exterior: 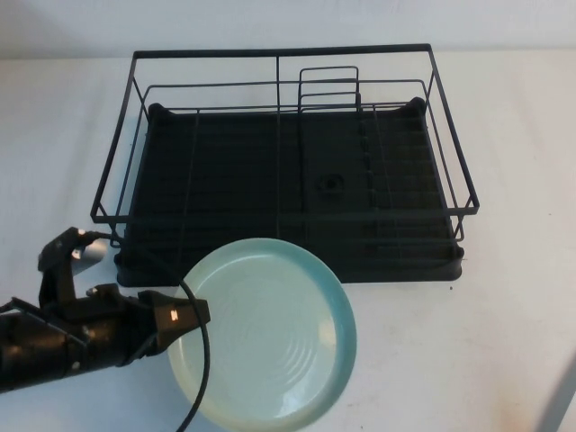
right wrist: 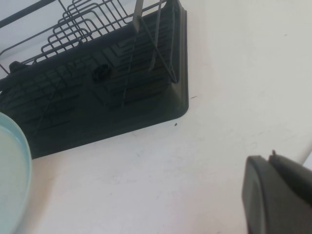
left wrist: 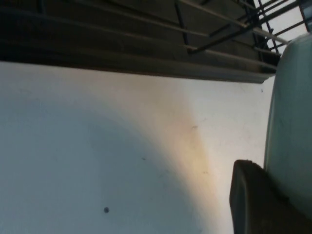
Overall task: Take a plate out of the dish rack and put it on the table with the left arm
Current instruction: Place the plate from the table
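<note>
The pale mint-green plate is outside the dish rack, in front of its near edge and over the white table. I cannot tell whether it rests on the table. My left gripper is at the plate's left rim and shut on it. In the left wrist view one black finger lies against the plate. The rack holds no plate; only its wire divider insert stands at the back. My right gripper is shut and empty, over bare table right of the rack.
The rack fills the back and middle of the table. A black cable from the left arm loops over the plate's left part. White tabletop lies to the right of the plate and the rack.
</note>
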Controlling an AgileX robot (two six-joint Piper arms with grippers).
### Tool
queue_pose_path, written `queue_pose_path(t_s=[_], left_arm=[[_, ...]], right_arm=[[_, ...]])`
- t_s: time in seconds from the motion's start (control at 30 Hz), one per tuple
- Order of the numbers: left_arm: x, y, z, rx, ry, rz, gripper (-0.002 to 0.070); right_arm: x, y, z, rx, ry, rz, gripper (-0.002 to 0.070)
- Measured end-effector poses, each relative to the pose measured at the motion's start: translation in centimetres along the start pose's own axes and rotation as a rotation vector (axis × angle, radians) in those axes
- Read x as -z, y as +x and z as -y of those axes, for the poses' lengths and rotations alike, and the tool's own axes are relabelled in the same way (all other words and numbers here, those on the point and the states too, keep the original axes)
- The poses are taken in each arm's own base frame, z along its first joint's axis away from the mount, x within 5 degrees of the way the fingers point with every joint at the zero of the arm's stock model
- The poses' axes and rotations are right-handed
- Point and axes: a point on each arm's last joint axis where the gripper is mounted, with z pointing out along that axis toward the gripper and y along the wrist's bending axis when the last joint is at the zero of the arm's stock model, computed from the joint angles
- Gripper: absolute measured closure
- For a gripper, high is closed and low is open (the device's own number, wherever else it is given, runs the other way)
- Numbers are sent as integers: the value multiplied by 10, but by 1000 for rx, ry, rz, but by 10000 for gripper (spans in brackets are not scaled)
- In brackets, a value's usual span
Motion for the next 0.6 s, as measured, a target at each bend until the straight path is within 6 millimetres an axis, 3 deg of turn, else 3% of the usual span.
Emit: queue_pose_path(t_s=[0.37, 0.6], left_arm=[[-29, 12, -26, -73, 35, -118, 581], [-36, -7, -26, -163, 65, -83, 353]], right_arm=[[0, 0, 0, -2, -1, 0, 694], [0, 0, 0, -2, -1, 0, 694]])
